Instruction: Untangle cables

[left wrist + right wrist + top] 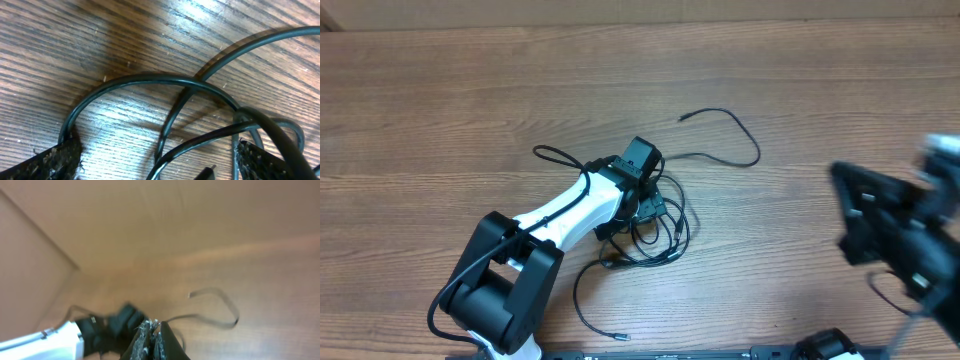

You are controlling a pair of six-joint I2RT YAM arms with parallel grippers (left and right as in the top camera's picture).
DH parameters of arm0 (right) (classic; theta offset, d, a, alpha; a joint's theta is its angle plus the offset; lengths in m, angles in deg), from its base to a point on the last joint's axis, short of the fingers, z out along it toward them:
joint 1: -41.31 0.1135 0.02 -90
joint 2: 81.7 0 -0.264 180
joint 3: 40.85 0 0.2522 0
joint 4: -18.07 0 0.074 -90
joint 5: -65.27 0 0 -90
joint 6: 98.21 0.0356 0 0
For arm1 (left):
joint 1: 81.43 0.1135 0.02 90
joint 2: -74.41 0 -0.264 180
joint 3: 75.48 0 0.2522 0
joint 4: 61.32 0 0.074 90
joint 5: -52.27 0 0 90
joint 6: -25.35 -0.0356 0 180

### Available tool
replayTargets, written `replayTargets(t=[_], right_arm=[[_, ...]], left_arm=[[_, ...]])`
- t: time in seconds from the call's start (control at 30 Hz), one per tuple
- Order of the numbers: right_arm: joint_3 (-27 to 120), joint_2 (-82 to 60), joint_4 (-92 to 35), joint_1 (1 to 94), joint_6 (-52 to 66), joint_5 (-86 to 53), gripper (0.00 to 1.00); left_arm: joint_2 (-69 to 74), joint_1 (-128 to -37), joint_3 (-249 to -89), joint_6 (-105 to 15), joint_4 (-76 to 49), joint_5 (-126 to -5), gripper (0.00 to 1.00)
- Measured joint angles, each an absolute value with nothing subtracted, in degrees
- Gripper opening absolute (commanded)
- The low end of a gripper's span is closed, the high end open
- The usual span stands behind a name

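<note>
Brown desk (pixel 440 90) of streaked wood grain, matte, with fine dark lines. From lower left, white-and-black left arm (pixel 555 215), blocky at the base, reaching up toward the middle. Left gripper (pixel 650 205) down over the cables (pixel 670 235), jaws spread wide, nothing clamped. In the left wrist view, two rough, frayed black pads (pixel 55 160) at the bottom corners, with smooth, glossy round cords arching and crossing between them on the wood. Cables at desk centre: thin black cords in a knot of loose overlapping loops. One strand trailing down to a small plug end (pixel 620 337), another curving up and right in an open loop (pixel 745 145). Far right, blurred black right gripper (pixel 153 332), jaws pressed together, holding nothing, raised above the desk.
</note>
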State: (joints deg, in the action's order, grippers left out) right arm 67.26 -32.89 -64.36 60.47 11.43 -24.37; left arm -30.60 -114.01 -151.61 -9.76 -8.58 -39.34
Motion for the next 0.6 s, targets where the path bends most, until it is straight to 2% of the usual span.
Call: replayTargets(t=[0.07,0.13,0.17,0.27,0.3,0.37,0.4,0.43,0.47,0.53,0.57,0.6], right_arm=[[69.21,-33.43,-64.47,60.47,11.43,-25.33,0.04],[69.99,-33.59,-67.18,60.47,12.20,-25.11,0.26],[69.71,-33.43,-68.95,60.47,12.57,-24.72,0.33],[67.63,-32.51,-73.47,60.47,12.59,-21.72,0.36],[66.52,-32.17,-74.68,60.47,12.59,-20.61,0.41],[62.78,-31.29,-76.25,60.47,13.42,-17.42,0.57],[60.62,-30.96,-76.36,60.47,13.84,-16.06,0.70],[58.08,-30.72,-76.12,60.47,14.03,-15.04,0.78],[55.89,-30.50,-75.92,60.47,13.92,-14.51,0.79],[49.99,-30.02,-73.71,60.47,13.86,-13.13,0.56],[47.11,-29.74,-72.45,60.47,13.79,-12.02,0.50],[44.22,-29.28,-71.07,60.47,14.19,-11.06,0.50]], left_arm=[[-30.60,-114.01,-151.61,-9.76,-8.58,-39.36,0.99],[-30.60,-114.01,-151.64,-9.76,-8.58,-39.36,0.99],[-30.60,-114.01,-151.61,-9.76,-8.58,-39.36,0.99],[-30.60,-114.01,-151.61,-9.76,-8.63,-39.05,0.99],[-30.60,-114.01,-151.61,-9.76,-8.84,-38.68,1.00],[-30.60,-114.01,-151.57,-9.69,-10.02,-37.81,0.80],[-30.60,-114.01,-151.53,-9.82,-10.33,-37.50,0.64],[-30.62,-114.01,-151.46,-10.00,-10.55,-37.33,0.45],[-30.66,-114.01,-151.42,-10.28,-10.53,-37.22,0.32],[-30.73,-114.01,-151.40,-10.37,-10.07,-37.26,0.10],[-30.73,-113.99,-151.40,-10.24,-9.43,-37.30,0.04],[-30.73,-113.88,-151.37,-9.78,-8.45,-37.39,0.04]])
